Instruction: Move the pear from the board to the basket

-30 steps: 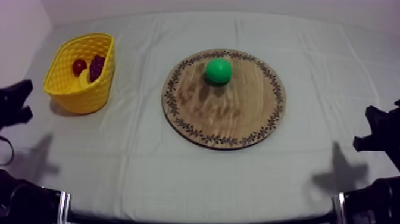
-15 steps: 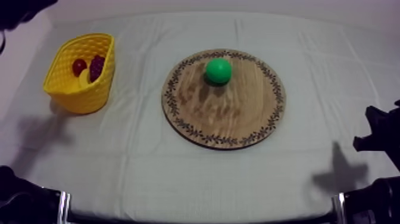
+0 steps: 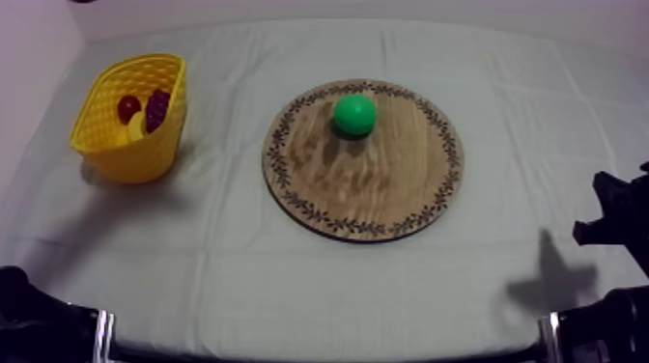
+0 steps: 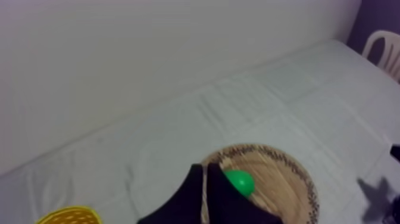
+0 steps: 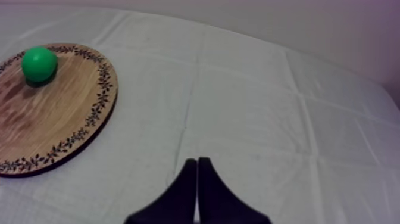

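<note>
One cloth-covered worktop [image 3: 290, 280] carries everything. In the top view the round wooden board [image 3: 377, 193] is seen at the centre of the frame, with the yellow basket [image 3: 106, 145] well apart at the upper left. The pear [image 3: 354, 114], smooth, green and nearly round, rests untouched on the upper part of the board, near its patterned rim. A bunch of grapes [image 3: 157, 108], a banana [image 3: 138, 125] and a small red fruit [image 3: 127, 106] are already lying inside the basket. The left jaws are seen clenched into a narrow wedge on nothing, held high up at the left and aimed toward the pear. The right jaws are likewise pressed together and empty, low over bare cloth beside the board. The reach toward the pear is judged to be the step in hand, with nothing of the task yet done. The left jaws should be spread wide before any descent, then centred over the pear and brought down from above. That way the round, probably slippery body is caught across its widest part and not squeezed sideways off the board. A gentle but firm closure is advised, and the basket's tall wall should be cleared on the way over.
</note>
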Controlling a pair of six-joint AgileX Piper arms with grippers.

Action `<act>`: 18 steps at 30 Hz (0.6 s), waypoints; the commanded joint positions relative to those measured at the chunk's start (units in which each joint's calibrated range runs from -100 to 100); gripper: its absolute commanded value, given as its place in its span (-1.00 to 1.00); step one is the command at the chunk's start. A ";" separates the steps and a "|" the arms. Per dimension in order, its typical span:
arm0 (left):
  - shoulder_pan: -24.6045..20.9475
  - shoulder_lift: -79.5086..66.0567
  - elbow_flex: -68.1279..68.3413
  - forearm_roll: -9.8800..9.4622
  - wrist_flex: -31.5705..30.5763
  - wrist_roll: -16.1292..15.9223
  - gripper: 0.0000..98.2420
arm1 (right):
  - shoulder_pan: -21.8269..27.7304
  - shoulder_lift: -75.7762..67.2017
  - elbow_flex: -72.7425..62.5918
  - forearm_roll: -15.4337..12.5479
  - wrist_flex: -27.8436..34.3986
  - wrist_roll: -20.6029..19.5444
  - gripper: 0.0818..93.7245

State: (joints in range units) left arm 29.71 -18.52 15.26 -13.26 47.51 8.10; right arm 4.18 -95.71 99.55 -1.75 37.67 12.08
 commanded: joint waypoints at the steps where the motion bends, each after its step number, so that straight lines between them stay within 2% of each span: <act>1: 1.72 3.75 -1.99 -0.07 0.36 -0.19 -1.00 | 0.03 -0.05 0.00 0.02 -0.01 0.01 -0.99; 9: 5.07 14.43 -5.97 0.35 1.47 -1.12 -1.00 | 0.03 -0.05 0.00 0.02 -0.01 0.01 -0.99; 18: 5.80 24.62 -14.34 1.53 3.28 -5.00 -1.00 | 0.03 -0.05 0.00 0.02 -0.01 0.01 -0.99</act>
State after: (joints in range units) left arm 35.51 4.31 2.22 -11.78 50.69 3.62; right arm 4.18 -95.71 99.55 -1.75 37.67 12.08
